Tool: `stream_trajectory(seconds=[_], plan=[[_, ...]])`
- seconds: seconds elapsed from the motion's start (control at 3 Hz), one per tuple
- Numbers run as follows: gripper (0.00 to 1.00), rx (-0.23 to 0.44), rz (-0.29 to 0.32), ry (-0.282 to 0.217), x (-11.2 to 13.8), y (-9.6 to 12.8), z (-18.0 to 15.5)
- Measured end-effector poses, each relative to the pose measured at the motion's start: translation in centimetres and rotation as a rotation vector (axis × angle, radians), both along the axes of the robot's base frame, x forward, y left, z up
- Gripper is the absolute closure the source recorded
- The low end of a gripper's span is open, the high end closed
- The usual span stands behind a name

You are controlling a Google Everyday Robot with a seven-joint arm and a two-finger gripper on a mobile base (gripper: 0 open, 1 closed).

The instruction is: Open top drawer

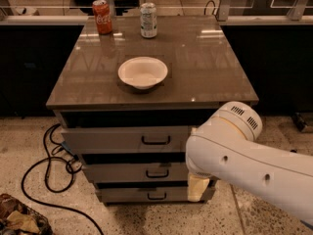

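Note:
The top drawer (112,140) is the widest of three grey drawers under the brown table top, and its black pull handle (156,141) shows near the middle. Its front sits about flush with the cabinet, with a dark gap above it. My white arm (244,155) fills the lower right and covers the right ends of all three drawers. My gripper (198,187) shows only as a pale beige part hanging below the arm, in front of the lowest drawer's right end and right of the handles.
A white bowl (143,72) sits mid-table. A red cola can (102,16) and a silver-green can (148,19) stand at the back edge. The middle drawer (127,172) and bottom drawer (137,195) lie below. Black cables (46,173) loop on the floor at left.

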State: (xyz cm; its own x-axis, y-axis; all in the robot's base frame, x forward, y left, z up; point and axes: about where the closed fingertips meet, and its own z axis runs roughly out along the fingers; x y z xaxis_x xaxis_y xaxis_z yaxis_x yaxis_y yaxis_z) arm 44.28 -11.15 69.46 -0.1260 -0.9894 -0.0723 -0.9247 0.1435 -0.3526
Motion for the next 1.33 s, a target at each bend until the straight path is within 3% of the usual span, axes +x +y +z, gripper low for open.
stream_trajectory(seconds=[0.67,1.33], plan=[[0.00,0.059,0.030,-0.025,4.7,0.5,-1.5],[0.00,0.090,0.039,-0.020,7.6,0.4,-2.3]])
